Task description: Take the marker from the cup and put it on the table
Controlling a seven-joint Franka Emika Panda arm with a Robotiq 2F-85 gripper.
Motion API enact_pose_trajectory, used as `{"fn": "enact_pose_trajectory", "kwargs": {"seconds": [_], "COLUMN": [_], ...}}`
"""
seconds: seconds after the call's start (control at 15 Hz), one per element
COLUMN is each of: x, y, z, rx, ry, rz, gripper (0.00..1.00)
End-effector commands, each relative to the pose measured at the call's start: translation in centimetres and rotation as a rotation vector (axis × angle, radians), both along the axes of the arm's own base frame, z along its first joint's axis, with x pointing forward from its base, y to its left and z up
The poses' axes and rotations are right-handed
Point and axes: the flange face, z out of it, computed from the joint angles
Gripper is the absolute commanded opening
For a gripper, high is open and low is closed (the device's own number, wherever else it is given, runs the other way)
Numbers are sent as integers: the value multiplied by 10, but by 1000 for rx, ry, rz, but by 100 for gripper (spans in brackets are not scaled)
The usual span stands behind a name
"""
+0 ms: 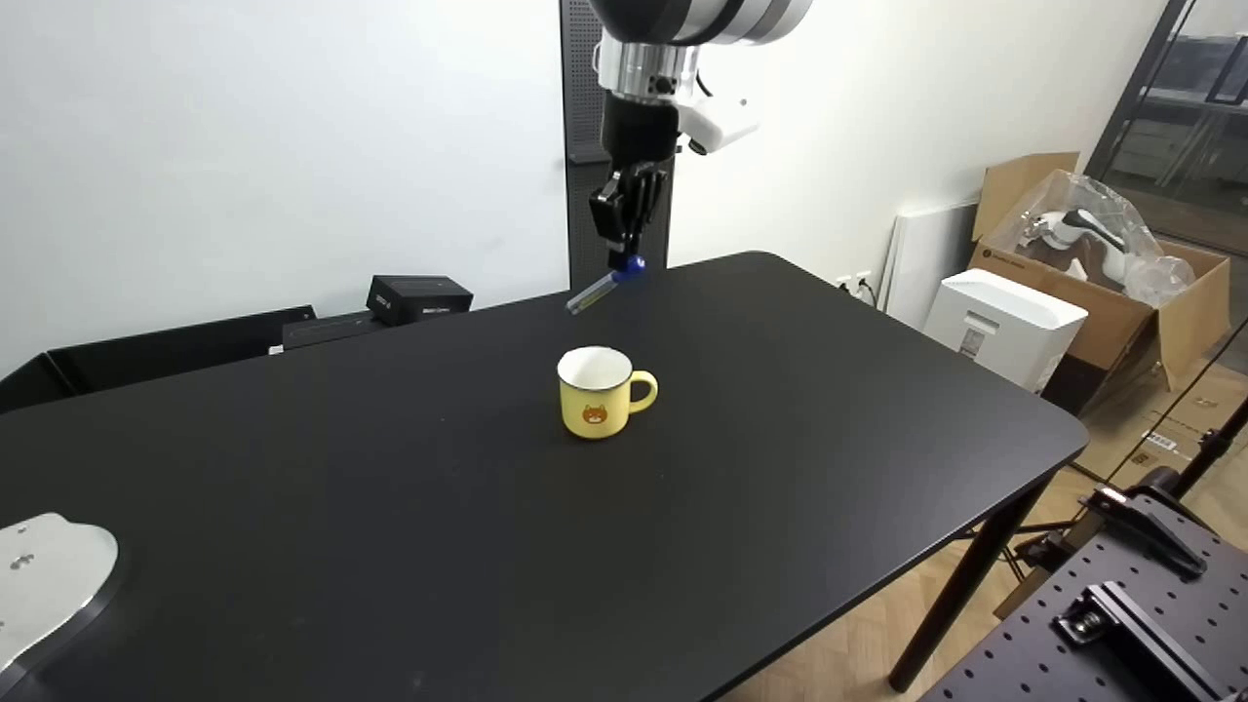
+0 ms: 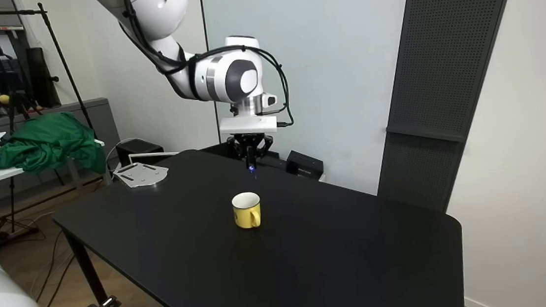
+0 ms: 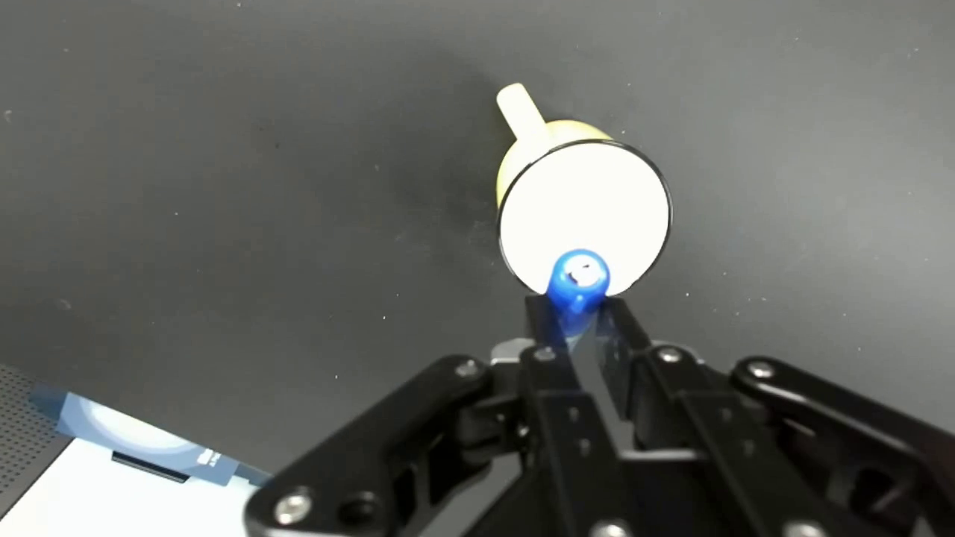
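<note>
The yellow cup stands upright on the black table, its white inside facing up. It shows also in an exterior view and in the wrist view. My gripper is shut on the marker near its blue end. The marker is tilted, with its clear body pointing down and away from the fingers, above the table and apart from the cup. In the wrist view the fingertips pinch the marker's blue end, which overlaps the cup's rim in the picture. The rest of the marker is mostly hidden there.
A flat metal plate lies at one end of the table and shows also in an exterior view. Black boxes stand behind the table's back edge by the wall. A white box and a cardboard box stand beyond the table.
</note>
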Motion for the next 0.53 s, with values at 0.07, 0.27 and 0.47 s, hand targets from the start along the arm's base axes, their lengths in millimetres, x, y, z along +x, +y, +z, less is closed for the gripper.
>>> {"fn": "enact_pose_trajectory", "kwargs": {"seconds": [0.07,0.27,0.47], "x": [-9,-9,-9], "y": [-34,-62,-85], "z": [19,11,-7], "rx": [53,87,125], "ry": [-49,-47,-21], "rz": [-51,-94,-128], "gripper": [5,5,5]}}
